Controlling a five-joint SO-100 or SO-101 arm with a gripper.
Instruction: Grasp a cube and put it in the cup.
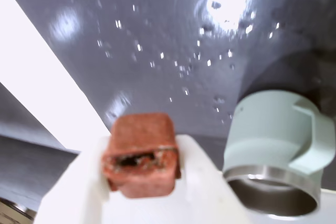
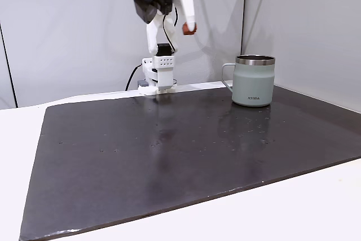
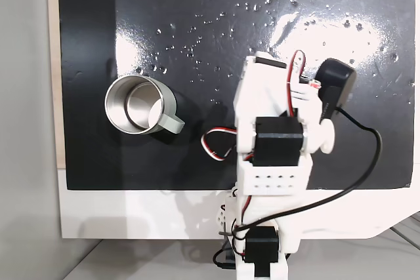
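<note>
Aloft, pincer [image 2: 190, 29] clamps cube [image 1: 140, 153] squarely.

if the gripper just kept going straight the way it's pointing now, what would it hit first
Probably the dark mat. The gripper, shut on the cube, points down, high above the table. In the wrist view the cup sits off to the right of its line, though depth is hard to judge.

One cube [image 1: 143, 153], one cup [image 2: 253, 80]
</note>
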